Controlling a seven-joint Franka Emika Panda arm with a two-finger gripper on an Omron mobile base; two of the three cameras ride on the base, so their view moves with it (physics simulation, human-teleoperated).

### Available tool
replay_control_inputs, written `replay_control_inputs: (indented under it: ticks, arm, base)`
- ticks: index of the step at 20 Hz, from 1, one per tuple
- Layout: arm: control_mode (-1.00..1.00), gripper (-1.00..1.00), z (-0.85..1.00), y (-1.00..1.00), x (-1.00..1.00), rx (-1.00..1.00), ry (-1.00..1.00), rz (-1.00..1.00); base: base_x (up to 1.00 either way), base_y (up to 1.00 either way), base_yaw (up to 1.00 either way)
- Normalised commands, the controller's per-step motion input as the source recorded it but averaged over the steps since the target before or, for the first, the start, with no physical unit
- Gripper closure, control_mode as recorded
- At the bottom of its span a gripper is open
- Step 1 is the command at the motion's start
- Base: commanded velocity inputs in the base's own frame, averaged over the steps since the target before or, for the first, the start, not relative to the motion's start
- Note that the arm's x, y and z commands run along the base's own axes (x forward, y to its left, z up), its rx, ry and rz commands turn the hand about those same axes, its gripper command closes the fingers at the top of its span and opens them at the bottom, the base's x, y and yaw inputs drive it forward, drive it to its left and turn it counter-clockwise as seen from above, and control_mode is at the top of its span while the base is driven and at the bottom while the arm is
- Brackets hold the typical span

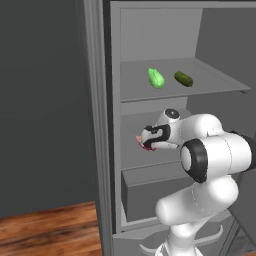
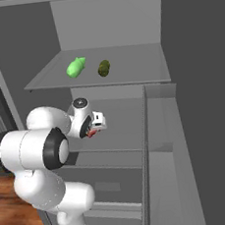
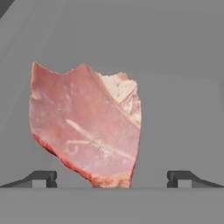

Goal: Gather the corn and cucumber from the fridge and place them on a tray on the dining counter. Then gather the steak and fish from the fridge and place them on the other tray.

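The tool [image 3: 112,178] stands wide open with nothing held, its dark fingertips [image 3: 43,178] either side of the flat pink-red marbled steak [image 3: 87,127] on the middle shelf of the open grey fridge [image 1: 102,150]. On the shelf above lie the bright light-green pointed corn [image 1: 156,78] and, just beside it, the dark olive-green stubby cucumber [image 1: 183,78].

Steak [image 3: 85,127] lies flat on grey fridge shelf [image 3: 183,113], pink-red w/ paler marbled patch at its far right corner, darker red edge along near-left side. Tool [image 3: 111,178] open, 2 dark fingertips [image 3: 43,178] wide apart, low in frame. Steak's near end sits btwn them, about midway, no contact visible.
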Motion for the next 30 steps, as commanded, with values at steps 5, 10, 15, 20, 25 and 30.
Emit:
replay_control_inputs:
  ticks: [5,10,15,20,25,30]
  arm:
    - [-1.0,-1.0,-0.19,0.0,0.16,0.0,0.03,0.03]
    - [-1.0,-1.0,-0.19,0.03,0.19,0.0,0.02,0.05]
    - [-1.0,-1.0,-0.19,0.09,0.05,0.0,0.01,0.07]
    - [-1.0,-1.0,-0.27,0.09,0.0,0.0,0.0,0.07]
    - [-1.0,-1.0,-0.3,0.04,-0.06,0.0,0.0,0.03]
    - [-1.0,-1.0,-0.36,0.05,-0.13,0.0,0.03,0.0]
  base:
    - [0.0,0.0,0.0]
    - [0.0,0.0,0.0]
    - [0.0,0.0,0.0]
    - [0.0,0.0,0.0]
    - [0.0,0.0,0.0]
    - [0.0,0.0,0.0]
